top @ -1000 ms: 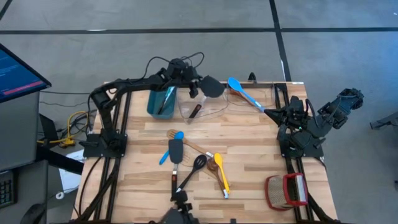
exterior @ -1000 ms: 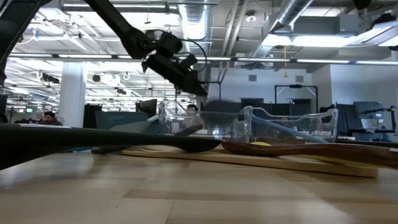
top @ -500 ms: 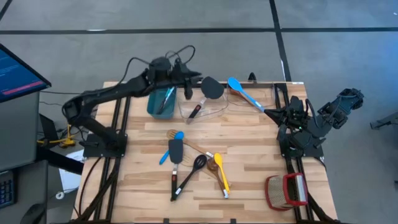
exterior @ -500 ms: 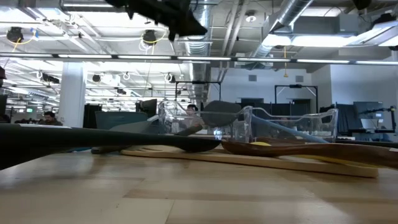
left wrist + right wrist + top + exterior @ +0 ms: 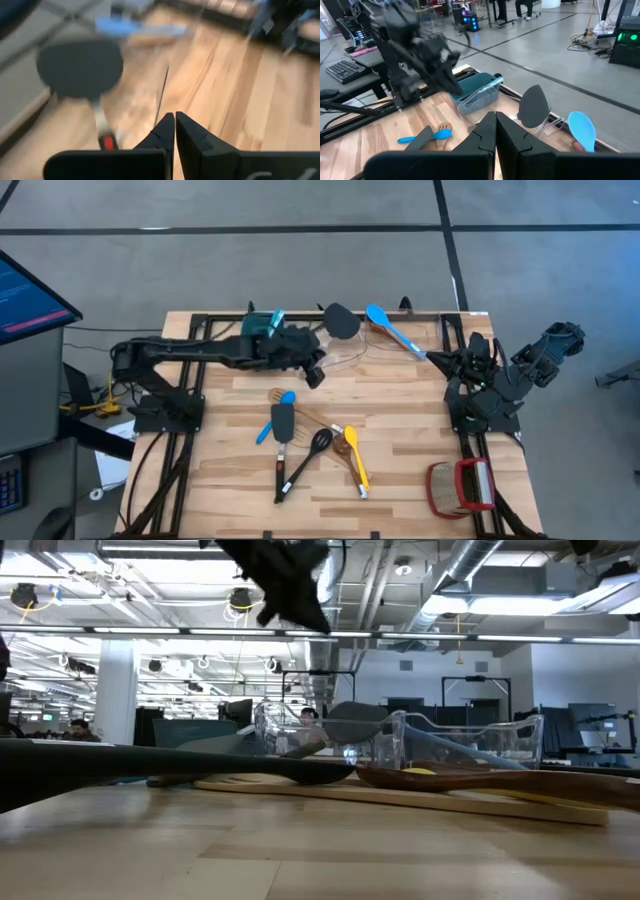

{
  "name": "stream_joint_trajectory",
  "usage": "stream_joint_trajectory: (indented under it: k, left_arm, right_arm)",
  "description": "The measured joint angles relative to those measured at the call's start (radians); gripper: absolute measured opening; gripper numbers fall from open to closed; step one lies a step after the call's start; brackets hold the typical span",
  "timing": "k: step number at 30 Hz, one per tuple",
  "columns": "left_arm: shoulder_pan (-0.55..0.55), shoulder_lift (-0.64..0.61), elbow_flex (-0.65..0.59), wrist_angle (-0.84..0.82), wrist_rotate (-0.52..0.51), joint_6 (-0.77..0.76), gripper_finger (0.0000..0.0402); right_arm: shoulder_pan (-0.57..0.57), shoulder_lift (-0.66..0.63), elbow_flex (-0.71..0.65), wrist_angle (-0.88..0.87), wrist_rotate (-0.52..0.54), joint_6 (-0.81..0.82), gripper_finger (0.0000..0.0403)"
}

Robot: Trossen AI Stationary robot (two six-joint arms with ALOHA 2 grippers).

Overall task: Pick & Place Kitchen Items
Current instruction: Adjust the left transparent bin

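High view: the left gripper (image 5: pixel 318 370) hangs at upper centre over the tabletop (image 5: pixel 400 440), empty, beside the clear tray (image 5: pixel 345 355). Its arm could clip that tray or the black spatula (image 5: pixel 340 320). Utensils (image 5: pixel 315 442) lie lower centre.

Left wrist view: fingers (image 5: pixel 165 132) pressed together, holding nothing.

Right wrist view: right gripper (image 5: pixel 495 120) closed, empty.

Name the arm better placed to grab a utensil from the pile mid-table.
Left, probably. The left gripper, shut and empty, hangs just beyond the utensil pile. The right gripper, shut, sits folded at the table's right edge.
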State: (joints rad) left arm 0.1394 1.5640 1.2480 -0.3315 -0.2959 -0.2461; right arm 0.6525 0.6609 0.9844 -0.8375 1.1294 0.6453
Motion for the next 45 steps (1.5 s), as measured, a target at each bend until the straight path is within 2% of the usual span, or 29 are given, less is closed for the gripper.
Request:
stream_joint_trajectory:
  k: [5, 10, 14, 17, 22, 28, 36, 45]
  left_arm:
    - [-0.002, 0.104, -0.001, -0.035, 0.065, -0.051, 0.0001]
    - [-0.003, 0.217, -0.001, -0.036, 0.081, -0.068, 0.0001]
    - [-0.003, 0.282, -0.001, -0.036, 0.142, -0.107, 0.0001]
    - [-0.003, 0.313, -0.001, -0.041, 0.146, -0.109, 0.0001]
    - [0.017, 0.333, -0.001, -0.076, 0.119, -0.110, 0.0001]
    - [0.058, 0.329, -0.001, -0.077, 0.015, -0.081, 0.0001]
    - [0.121, 0.328, -0.001, -0.060, 0.005, -0.067, 0.0001]
    - [0.142, 0.328, -0.001, 0.070, 0.004, -0.015, 0.0001]
  right_arm:
    - [0.001, 0.000, 0.000, 0.000, -0.001, 0.001, 0.0000]
    - [0.000, 0.000, 0.000, 0.000, -0.002, 0.002, 0.0000]
    - [0.000, 0.000, 0.000, 0.000, -0.002, 0.002, 0.0000]
    - [0.000, 0.000, 0.000, 0.000, -0.002, 0.002, 0.0000]
    - [0.000, 0.000, 0.000, 0.000, -0.002, 0.002, 0.0000]
    - [0.000, 0.000, 0.000, 0.000, -0.002, 0.001, 0.0000]
    - [0.000, 0.000, 0.000, 0.000, -0.001, 0.001, 0.0000]
    - [0.000, 0.000, 0.000, 0.000, 0.000, 0.001, 0.0000]
